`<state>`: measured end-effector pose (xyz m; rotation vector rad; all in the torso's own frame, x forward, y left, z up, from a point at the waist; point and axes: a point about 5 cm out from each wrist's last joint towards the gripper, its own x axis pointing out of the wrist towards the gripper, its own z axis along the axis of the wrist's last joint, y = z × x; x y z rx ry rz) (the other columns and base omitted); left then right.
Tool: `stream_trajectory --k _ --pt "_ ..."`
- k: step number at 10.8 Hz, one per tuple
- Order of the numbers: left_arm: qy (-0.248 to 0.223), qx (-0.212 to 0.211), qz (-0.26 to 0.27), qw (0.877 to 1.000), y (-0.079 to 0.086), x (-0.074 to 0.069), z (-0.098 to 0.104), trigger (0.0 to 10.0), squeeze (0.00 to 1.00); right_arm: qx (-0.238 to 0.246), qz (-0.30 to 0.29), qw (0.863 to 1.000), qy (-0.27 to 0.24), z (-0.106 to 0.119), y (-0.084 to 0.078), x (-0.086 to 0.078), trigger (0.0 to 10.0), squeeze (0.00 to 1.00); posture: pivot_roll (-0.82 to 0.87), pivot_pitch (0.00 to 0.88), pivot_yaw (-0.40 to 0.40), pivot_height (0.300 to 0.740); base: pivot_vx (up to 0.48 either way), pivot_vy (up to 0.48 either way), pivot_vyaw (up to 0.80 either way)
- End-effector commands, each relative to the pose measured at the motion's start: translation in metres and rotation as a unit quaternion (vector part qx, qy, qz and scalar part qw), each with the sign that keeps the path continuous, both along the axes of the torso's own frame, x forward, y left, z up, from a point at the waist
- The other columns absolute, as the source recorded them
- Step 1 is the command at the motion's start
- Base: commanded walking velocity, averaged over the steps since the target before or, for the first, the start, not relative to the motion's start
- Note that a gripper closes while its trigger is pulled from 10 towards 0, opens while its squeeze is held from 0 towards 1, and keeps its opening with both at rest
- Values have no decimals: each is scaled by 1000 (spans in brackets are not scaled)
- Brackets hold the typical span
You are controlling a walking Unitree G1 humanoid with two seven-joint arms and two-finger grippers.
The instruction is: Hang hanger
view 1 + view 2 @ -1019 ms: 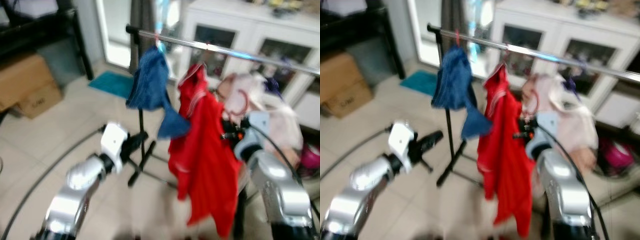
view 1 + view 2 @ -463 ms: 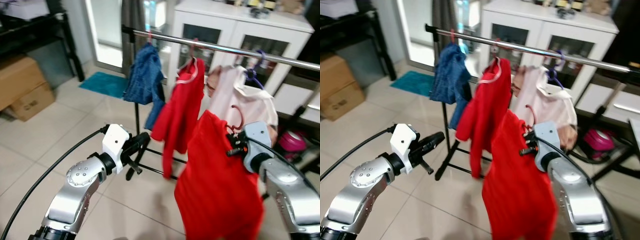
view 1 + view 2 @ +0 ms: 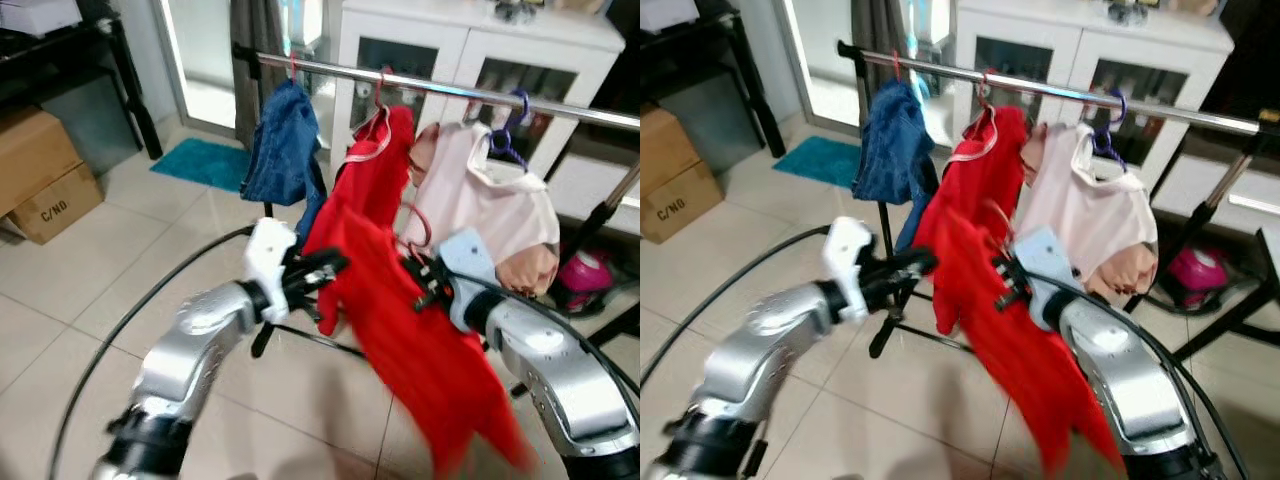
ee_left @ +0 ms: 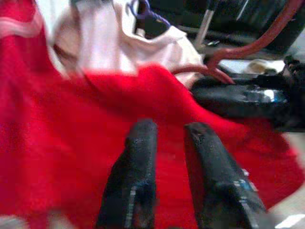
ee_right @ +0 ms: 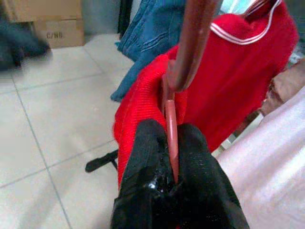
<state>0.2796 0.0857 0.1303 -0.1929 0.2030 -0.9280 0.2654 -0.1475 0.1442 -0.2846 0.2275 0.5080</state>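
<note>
The right claw (image 5: pixel 167 157) is clamped on the neck of a pink hanger (image 5: pixel 183 62) carrying a red garment (image 3: pixel 420 350), held below the rail (image 3: pixel 440 90). The left claw (image 4: pixel 164 157) sits slightly parted against the red cloth, gripping nothing. To hang it well the hook should rise above the rail, then settle down. Open room is tight — a blue garment (image 3: pixel 280 150) left, a red top (image 3: pixel 375 165) in the middle and a pink shirt (image 3: pixel 485 205) right.

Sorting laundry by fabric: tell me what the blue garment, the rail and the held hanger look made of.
Blue garment: likely denim, matte, with visible stitched seams.
Rail: metal, apparently chromed, with bright glints along it.
Hanger, pinched by the right gripper: probably plastic, smooth reddish with a soft sheen; coated wire cannot be ruled out.
</note>
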Motion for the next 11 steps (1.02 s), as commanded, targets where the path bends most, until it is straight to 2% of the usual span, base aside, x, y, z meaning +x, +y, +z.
stream_trajectory --k 1,2,4,7,9,10,11 --pt "31 -43 -3 999 -5 1 4 10000 192 1 9 1000 -28 14 7 0 0 0 -132 0 11 740 0 0 0" --pt "32 -60 0 998 -5 1 6 10000 0 4 14 999 -31 15 11 -1 0 0 -121 0 12 740 0 0 0" --pt "48 -149 5 988 -5 9 18 10000 0 14 36 998 -40 20 28 -3 0 0 -121 0 22 740 0 0 0" --pt "88 -148 -22 985 -12 18 10 10000 0 18 64 997 -37 20 40 -9 0 0 -107 0 34 740 0 0 0" --pt "127 -116 8 985 -7 25 -1 10000 0 22 88 995 -40 24 51 -12 0 0 -115 0 50 740 0 0 0" --pt "123 -128 5 984 -6 25 1 0 0 23 93 994 -43 26 53 -12 0 0 -115 0 53 740 0 0 0" --pt "121 -131 2 984 -5 24 2 0 0 24 94 994 -44 26 53 -12 0 0 -114 0 52 740 0 0 0"
